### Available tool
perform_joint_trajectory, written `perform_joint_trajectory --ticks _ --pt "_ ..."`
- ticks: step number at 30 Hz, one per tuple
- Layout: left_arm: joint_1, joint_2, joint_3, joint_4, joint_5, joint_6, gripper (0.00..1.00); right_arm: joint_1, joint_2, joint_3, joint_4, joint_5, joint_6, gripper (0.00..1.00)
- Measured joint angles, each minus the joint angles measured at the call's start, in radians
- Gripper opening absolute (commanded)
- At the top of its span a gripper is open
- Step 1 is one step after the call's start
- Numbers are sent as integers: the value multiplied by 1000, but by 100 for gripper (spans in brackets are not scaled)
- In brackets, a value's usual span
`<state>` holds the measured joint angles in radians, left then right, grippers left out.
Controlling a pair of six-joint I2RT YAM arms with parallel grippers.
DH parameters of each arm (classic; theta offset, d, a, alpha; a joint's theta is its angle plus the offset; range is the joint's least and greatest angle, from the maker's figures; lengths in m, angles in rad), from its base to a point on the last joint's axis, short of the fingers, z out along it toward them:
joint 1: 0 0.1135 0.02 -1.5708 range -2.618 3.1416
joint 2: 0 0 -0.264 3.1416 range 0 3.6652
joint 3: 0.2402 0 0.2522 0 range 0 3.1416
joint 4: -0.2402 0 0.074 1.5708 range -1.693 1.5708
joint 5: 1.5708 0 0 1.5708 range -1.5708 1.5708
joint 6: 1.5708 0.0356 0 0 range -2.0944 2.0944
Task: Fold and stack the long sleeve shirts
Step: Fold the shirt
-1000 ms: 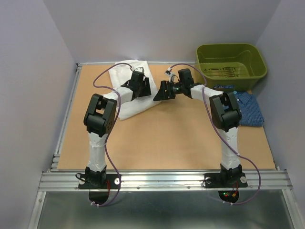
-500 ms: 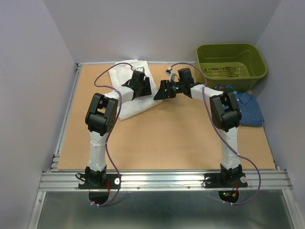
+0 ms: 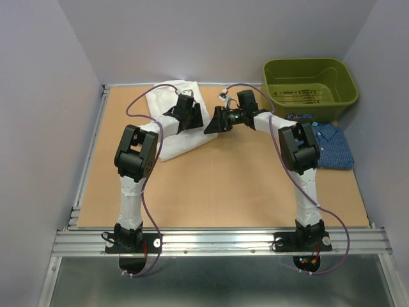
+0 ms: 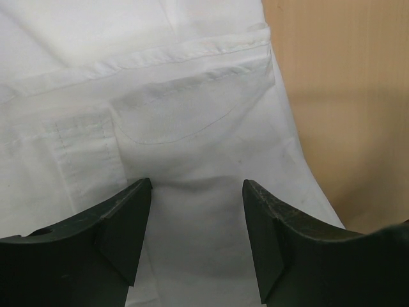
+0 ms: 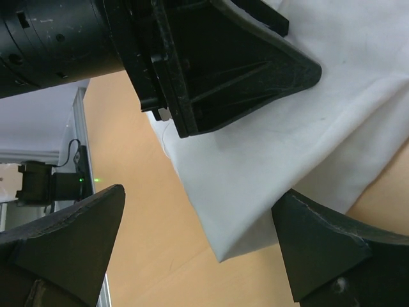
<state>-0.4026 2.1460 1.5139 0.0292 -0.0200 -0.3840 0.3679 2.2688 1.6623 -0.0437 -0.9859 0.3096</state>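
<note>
Your left gripper (image 4: 196, 192): parted over plain white cloth shirt (image 4: 192, 115), beside right gripper (image 5: 199, 198), wide and empty. Dark blue checked shirt (image 3: 333, 146) apparently touches olive-green plastic bin (image 3: 332, 105).

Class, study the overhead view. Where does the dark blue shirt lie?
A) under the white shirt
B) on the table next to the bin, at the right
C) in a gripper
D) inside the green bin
B: the blue shirt lies on the table by the green bin, well apart from the white shirt.
</note>
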Motion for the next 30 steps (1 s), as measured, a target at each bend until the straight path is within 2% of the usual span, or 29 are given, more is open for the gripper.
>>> perform_joint_trajectory --ticks 11,20,25,30 --pt "1 21 31 -13 -3 -29 69 0 45 40 5 -107 39 98" --pt "18 32 47 -19 38 -84 68 -1 37 -133 53 -191 32 97" --pt "16 32 47 -19 56 -96 68 -1 10 -167 59 -180 22 97" --pt "17 32 47 -17 65 -97 72 -5 -37 -174 14 -80 10 98"
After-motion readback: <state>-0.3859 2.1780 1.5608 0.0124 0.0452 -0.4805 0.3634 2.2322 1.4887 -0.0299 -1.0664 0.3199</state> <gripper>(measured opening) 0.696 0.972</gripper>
